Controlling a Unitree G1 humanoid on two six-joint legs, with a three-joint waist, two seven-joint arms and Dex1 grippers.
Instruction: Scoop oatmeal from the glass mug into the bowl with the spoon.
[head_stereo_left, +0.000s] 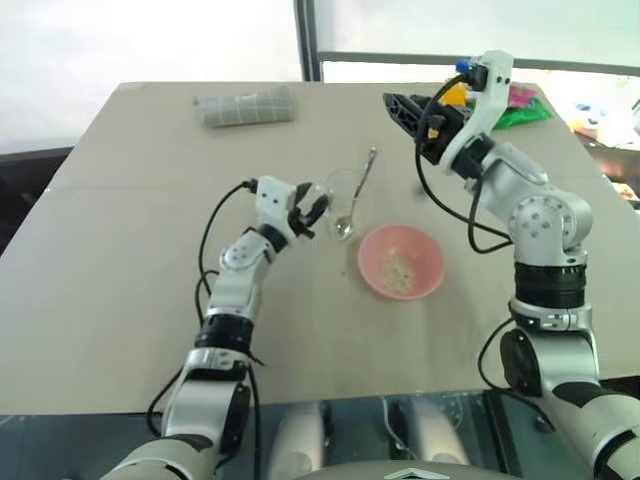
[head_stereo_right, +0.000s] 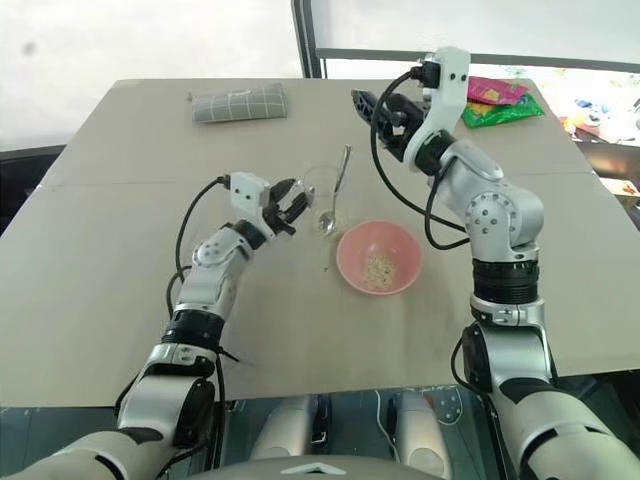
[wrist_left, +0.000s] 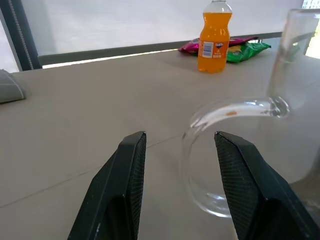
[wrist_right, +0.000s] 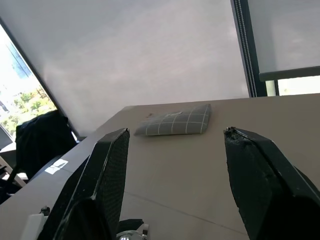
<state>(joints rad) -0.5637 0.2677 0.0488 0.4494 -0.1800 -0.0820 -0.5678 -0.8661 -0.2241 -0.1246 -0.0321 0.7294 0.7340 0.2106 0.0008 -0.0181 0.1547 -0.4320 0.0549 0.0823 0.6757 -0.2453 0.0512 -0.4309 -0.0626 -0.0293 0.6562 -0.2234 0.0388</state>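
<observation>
From the head views, the glass mug (head_stereo_left: 343, 198) stands mid-table with the spoon (head_stereo_left: 355, 195) leaning in it; the pink bowl (head_stereo_left: 401, 262) just beside it holds the oatmeal (head_stereo_left: 399, 271). The left gripper (head_stereo_left: 312, 212) sits parted beside the mug, seemingly not touching. The left wrist view shows the handle off-centre between its fingers (wrist_left: 117, 192). The right wrist view shows the raised right gripper (wrist_right: 175, 165) spread, empty.

You saw silver-grey jointed arms with black bands, loose black cables, and black-fingered end effectors, left (head_stereo_left: 309, 214) and right (head_stereo_left: 403, 110).
</observation>
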